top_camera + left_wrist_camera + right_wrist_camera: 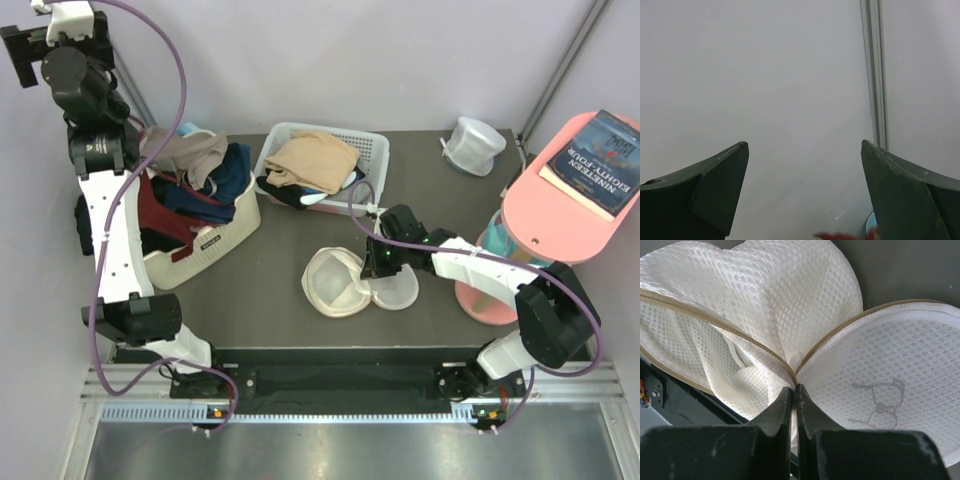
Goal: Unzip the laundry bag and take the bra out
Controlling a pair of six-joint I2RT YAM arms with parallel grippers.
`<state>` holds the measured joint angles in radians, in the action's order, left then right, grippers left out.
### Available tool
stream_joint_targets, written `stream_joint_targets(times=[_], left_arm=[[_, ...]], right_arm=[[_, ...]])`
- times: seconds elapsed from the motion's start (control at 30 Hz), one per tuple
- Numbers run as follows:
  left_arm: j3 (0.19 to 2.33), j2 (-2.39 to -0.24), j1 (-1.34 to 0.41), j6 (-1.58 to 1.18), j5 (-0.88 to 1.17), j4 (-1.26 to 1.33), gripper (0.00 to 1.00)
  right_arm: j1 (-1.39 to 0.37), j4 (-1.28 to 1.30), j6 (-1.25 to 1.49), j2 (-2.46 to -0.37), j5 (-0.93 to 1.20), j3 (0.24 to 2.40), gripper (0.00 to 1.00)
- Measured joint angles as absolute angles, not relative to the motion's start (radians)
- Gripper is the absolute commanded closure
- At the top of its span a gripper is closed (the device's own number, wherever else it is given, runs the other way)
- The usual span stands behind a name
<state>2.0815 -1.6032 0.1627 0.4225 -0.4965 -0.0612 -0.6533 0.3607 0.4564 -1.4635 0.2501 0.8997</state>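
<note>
The laundry bag (338,283) lies unzipped in the middle of the dark table (270,300). Its mesh dome (765,295) is flopped left and its round stiff half (890,380), marked with a scribble, lies to the right. My right gripper (378,265) (795,387) is shut on the tan-edged seam where the two halves meet. My left gripper (22,55) (804,144) is raised high at the far left, facing the wall, open and holding nothing. I cannot tell the bra from the other clothes. A beige garment (195,152) tops the pile in the left bin.
A cream bin (225,228) of mixed clothes stands at the left. A white basket (375,150) with beige clothes is at the back. A greyish-white round pouch (474,145) sits at the back right. A pink stand (560,215) with a book (605,150) is at the right.
</note>
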Motion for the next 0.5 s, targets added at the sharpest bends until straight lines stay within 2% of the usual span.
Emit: stream_joint_targets(times=[0.33,0.43,0.47,0.5], left_arm=[[2.069,-1.557,0.162,0.409,-0.417,-0.057,0.01],[2.072,-1.538,0.152,0.364,-0.383,-0.087,0.01],[2.078,-1.532,0.145,0.352,-0.379,-0.102,0.01],[2.094,-1.526,0.116,0.337,-0.384,-0.130,0.01]], right_arm=[[-0.654,0.361,0.456,-1.464,0.247,0.900,1.00],[-0.654,0.371,0.453,-1.463,0.237,0.914,0.90],[-0.654,0.375,0.452,-1.463,0.234,0.921,0.72],[-0.655,0.382,0.448,-1.463,0.228,0.931,0.62]])
